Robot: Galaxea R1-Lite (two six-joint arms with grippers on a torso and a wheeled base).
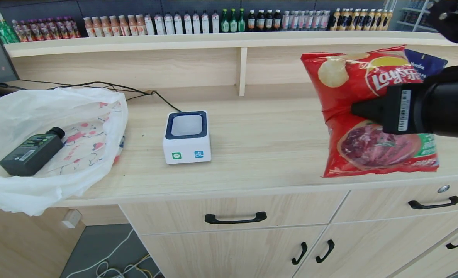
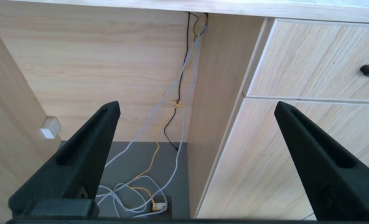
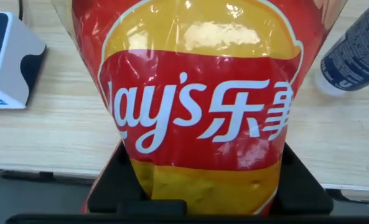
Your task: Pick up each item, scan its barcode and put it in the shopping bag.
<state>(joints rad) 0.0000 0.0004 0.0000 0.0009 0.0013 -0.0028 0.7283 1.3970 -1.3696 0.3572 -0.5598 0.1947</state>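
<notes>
A red chip bag hangs upright over the right side of the counter, pinched at its middle by my right gripper; the same chip bag sits squeezed between the gripper's black fingers. The white barcode scanner stands mid-counter, and its corner lies left of the chips. A white shopping bag lies open at the left with a dark green bottle inside. My left gripper hangs open below the counter, facing cabinet panels and cables.
A dark blue bottle stands behind the chip bag, seen as a blue item on the counter. A back ledge carries a row of bottles. Drawers with black handles front the counter. Black cables trail behind the shopping bag.
</notes>
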